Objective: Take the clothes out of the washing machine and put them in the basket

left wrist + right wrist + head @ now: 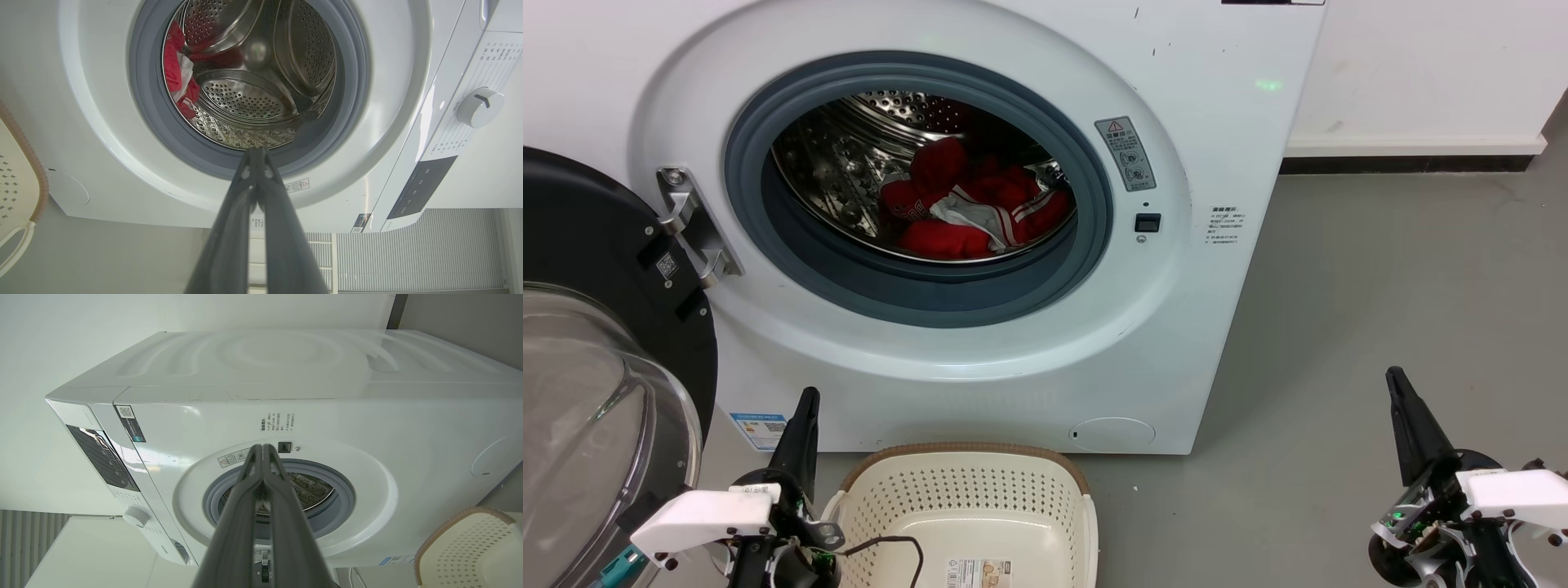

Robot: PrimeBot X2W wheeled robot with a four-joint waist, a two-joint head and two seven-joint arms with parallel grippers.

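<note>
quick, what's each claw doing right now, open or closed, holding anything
left claw: closed, fingertips together, holding nothing.
right claw: closed, fingertips together, holding nothing.

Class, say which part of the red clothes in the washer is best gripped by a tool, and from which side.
Grip the raised red fold atop the clothes. It stands up from the heap, so it can likely be pinched. Come straight in from the front, through the round opening of the washing machine; the drum walls off every other side.
</note>
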